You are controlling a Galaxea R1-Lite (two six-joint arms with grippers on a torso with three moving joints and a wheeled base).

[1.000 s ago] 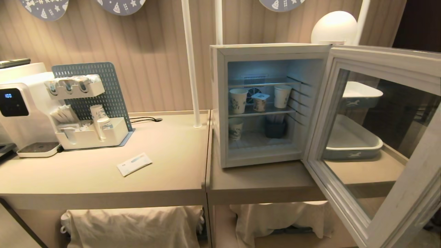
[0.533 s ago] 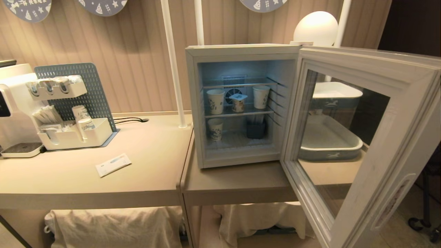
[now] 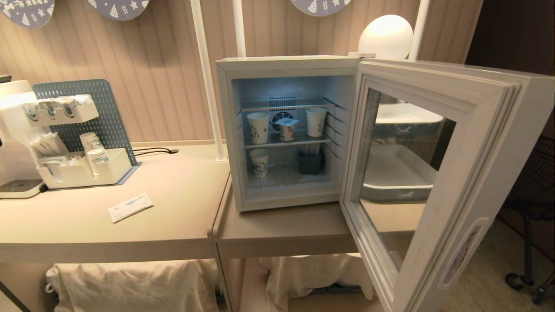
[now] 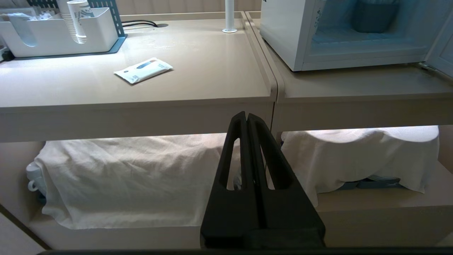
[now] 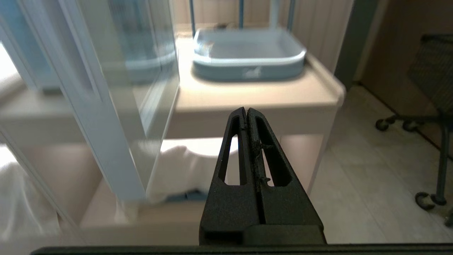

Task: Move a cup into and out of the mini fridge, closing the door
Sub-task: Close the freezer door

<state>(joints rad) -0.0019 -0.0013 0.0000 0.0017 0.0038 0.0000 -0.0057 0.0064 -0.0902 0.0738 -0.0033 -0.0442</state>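
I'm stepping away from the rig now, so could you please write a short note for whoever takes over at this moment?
Left tool: shut, empty, low in front of the counter edge.
Right tool: shut, empty, just outside the open door.
The mini fridge stands open on the counter. The cup sits on its middle shelf between two taller paper cups; a third cup and a dark holder stand below.
Done: door open, cup inside.
Left: take the cup out, then close the door.

Left gripper and right gripper both have fingers pressed together, holding nothing
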